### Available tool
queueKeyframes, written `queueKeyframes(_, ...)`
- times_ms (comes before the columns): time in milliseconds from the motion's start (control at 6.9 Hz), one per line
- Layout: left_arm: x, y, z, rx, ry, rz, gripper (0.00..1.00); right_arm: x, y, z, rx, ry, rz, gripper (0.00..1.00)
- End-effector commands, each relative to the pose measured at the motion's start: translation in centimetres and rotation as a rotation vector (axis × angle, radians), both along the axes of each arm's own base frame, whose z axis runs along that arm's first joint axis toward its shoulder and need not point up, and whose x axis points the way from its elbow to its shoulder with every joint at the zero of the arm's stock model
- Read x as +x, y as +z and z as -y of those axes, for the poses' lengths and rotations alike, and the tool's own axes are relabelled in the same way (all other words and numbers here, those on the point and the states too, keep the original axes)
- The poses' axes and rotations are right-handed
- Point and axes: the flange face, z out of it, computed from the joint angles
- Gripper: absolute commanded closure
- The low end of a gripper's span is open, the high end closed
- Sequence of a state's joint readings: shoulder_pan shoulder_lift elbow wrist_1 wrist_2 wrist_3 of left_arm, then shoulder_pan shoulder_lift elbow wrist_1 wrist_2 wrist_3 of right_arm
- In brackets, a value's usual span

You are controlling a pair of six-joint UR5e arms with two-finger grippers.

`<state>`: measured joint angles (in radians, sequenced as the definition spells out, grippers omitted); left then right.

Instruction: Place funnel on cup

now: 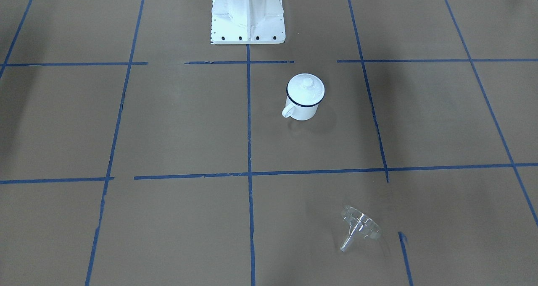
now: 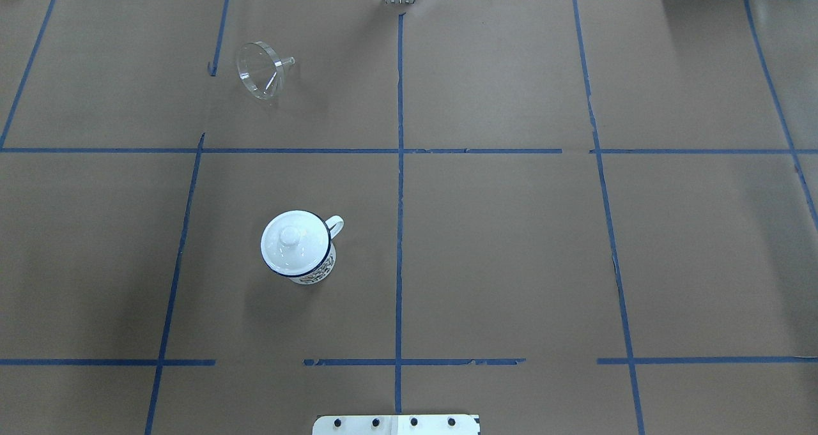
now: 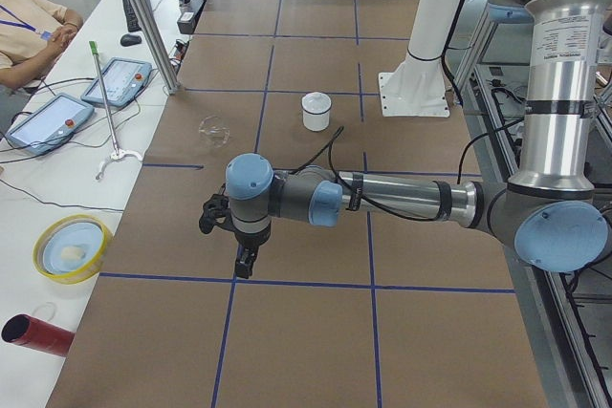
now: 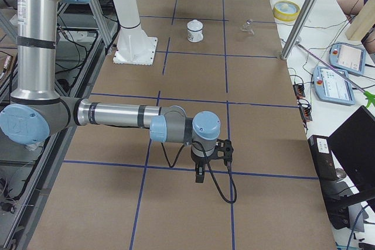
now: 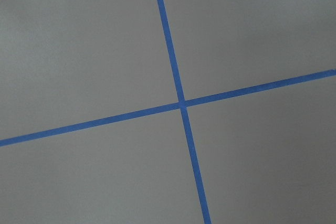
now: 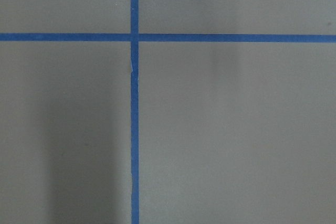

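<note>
The cup (image 1: 303, 109) is a white mug with a dark blue rim, upright on the brown table, with a white knobbed lid (image 1: 306, 87) on its mouth. It also shows in the overhead view (image 2: 317, 273). The clear funnel (image 1: 359, 227) lies on its side well apart from the cup, toward the far edge in the overhead view (image 2: 259, 71). My left gripper (image 3: 246, 260) and right gripper (image 4: 200, 175) hang over the table's two ends, far from both. They are both open. Both wrist views show only brown paper and blue tape.
The white robot base (image 1: 248, 17) stands behind the cup. Blue tape lines grid the brown paper. Off the far table edge are a yellow bowl (image 3: 72, 247), a red cylinder (image 3: 38, 334), teach pendants (image 3: 120, 80) and a metal pole (image 3: 143, 16).
</note>
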<state>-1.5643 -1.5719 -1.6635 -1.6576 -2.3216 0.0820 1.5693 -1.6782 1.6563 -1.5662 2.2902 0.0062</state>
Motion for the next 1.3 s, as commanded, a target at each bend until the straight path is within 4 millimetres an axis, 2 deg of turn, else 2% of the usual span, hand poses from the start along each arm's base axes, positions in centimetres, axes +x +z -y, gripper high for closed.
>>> queueKeyframes(0,-0.3,-0.7,1.0,0.009,0.017,-0.025,0.0,0.0,0.0,0.0,0.0,0.0,0.0,0.0)
queueKeyframes(290,-0.4,0.6,0.4,-0.029,0.012,-0.023,0.0,0.0,0.0,0.0,0.0,0.0,0.0,0.0)
queueKeyframes(580,-0.5,0.9,0.2,-0.029,0.015,-0.024,0.0,0.0,0.1,0.0,-0.001,0.0,0.0,0.0)
queueKeyframes(725,-0.5,1.7,-1.1,-0.042,0.012,-0.031,0.0,0.0,0.0,0.0,0.0,0.0,0.0,0.0)
queueKeyframes(870,-0.5,2.1,-0.9,-0.045,0.012,-0.028,0.0,0.0,0.0,0.0,0.0,0.0,0.0,0.0)
queueKeyframes(1159,-0.4,1.9,-1.8,-0.046,-0.031,-0.035,0.0,0.0,0.1,0.0,-0.001,0.0,0.0,0.0)
